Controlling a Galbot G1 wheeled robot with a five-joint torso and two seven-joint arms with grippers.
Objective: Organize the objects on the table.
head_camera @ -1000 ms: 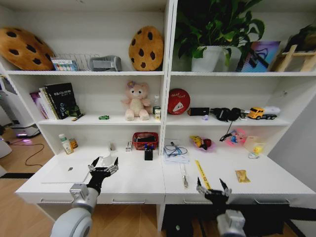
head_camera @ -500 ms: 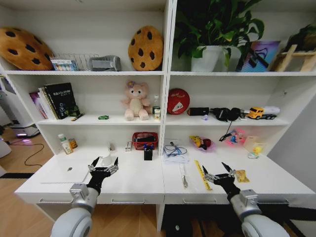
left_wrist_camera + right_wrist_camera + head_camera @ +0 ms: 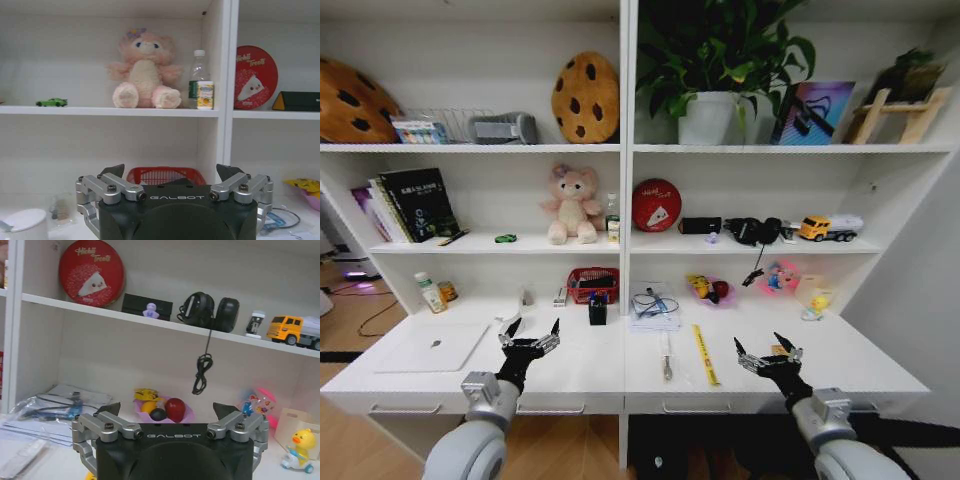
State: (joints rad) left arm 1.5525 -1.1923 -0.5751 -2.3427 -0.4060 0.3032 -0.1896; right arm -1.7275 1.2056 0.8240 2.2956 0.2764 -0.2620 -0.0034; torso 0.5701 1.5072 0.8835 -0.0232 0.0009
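Tall white shelving (image 3: 625, 150) rises behind the long white desk (image 3: 580, 365). A silver laptop (image 3: 432, 346) lies far left; the left gripper (image 3: 529, 342), fingers apart, hovers beside it. The right gripper (image 3: 767, 355), fingers spread, hovers over the right side. From the left wrist, a tiny green toy car (image 3: 51, 102) sits on the shelf.

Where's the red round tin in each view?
Head view: red round tin on the middle shelf, just right of the upright divider.
Left wrist view: on that shelf, across the divider from the water bottle; tin.
Right wrist view: on that shelf, beside the black box; tin.
Shared landmark: the black box next to it.
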